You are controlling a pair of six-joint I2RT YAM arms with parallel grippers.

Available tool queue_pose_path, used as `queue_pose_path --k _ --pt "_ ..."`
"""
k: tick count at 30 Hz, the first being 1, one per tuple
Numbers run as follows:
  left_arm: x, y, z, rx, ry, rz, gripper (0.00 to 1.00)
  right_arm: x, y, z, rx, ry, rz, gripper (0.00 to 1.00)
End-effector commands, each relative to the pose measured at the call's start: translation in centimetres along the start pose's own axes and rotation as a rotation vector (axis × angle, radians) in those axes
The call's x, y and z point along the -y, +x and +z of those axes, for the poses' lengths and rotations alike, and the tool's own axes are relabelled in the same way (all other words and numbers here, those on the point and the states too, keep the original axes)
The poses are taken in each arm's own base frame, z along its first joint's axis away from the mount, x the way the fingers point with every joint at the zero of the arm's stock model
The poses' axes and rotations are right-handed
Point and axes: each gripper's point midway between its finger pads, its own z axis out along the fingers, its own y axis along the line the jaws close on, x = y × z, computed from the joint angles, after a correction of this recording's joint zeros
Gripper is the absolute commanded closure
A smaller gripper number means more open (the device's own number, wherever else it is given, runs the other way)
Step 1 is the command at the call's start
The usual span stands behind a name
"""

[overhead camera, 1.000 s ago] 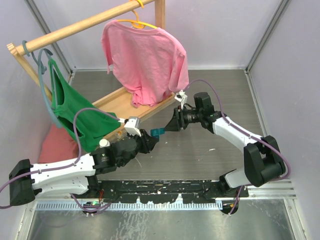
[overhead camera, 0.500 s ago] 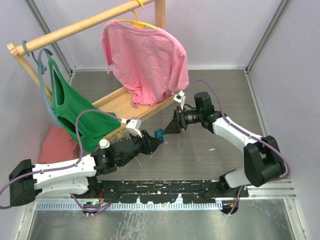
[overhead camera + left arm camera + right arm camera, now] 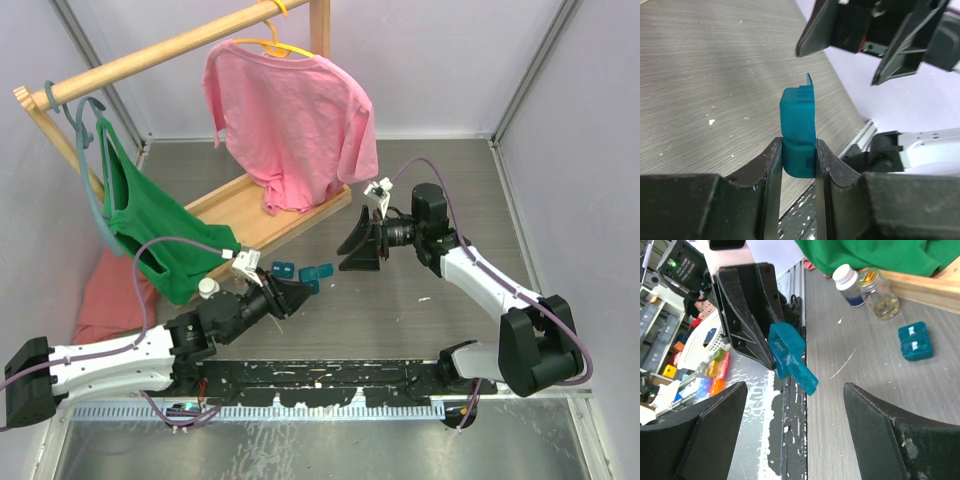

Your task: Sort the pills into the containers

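My left gripper (image 3: 799,160) is shut on a small teal container (image 3: 799,127) and holds it up off the table, its thin lid flipped open (image 3: 807,376). In the top view this container (image 3: 318,272) hangs between the two arms. My right gripper (image 3: 358,250) faces it from the right, a short way off, jaws wide open and empty (image 3: 794,387). A second teal container (image 3: 915,340) lies shut on the table behind the left gripper (image 3: 282,268). No pills can be made out.
A white-capped bottle (image 3: 849,285) and a clear jar (image 3: 879,296) stand by the wooden rack base (image 3: 255,205). A pink shirt (image 3: 290,115) and a green one (image 3: 150,225) hang from the rack. A red cloth (image 3: 105,295) lies at the left.
The right gripper has opened, let go of the held container and drawn back to the right. The left arm has pulled back a little, uncovering the second container on the table.
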Motion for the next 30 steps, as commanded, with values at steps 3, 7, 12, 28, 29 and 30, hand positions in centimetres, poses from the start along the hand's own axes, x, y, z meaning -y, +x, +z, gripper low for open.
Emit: queue_pose_path --k 3,7,12,28,29,30 --pt "4.9 -3.4 -0.8 0.12 0.231 -0.056 1.0 -1.8 -1.1 0.3 0.009 -0.067 -0.022 0.18" --pt "5.7 -3.7 -0.9 0.115 0.258 -0.051 1.0 -3.4 -1.3 0.7 0.011 -0.119 0.016 0.21" --pt "6.2 -4.2 -1.2 0.132 0.278 -0.062 1.0 -4.4 -0.9 1.5 -0.011 -0.158 0.017 0.32" --pt "6.6 -4.6 -1.4 0.14 0.295 -0.069 0.99 -5.4 -0.8 1.6 -0.028 -0.183 0.028 0.82" --pt "6.6 -4.6 -1.4 0.141 0.293 -0.069 0.95 -5.5 -0.8 1.6 -0.03 -0.187 0.025 0.88" --pt "6.5 -4.5 -1.3 0.14 0.287 -0.067 0.91 -5.5 -0.8 1.6 -0.031 -0.188 0.024 0.91"
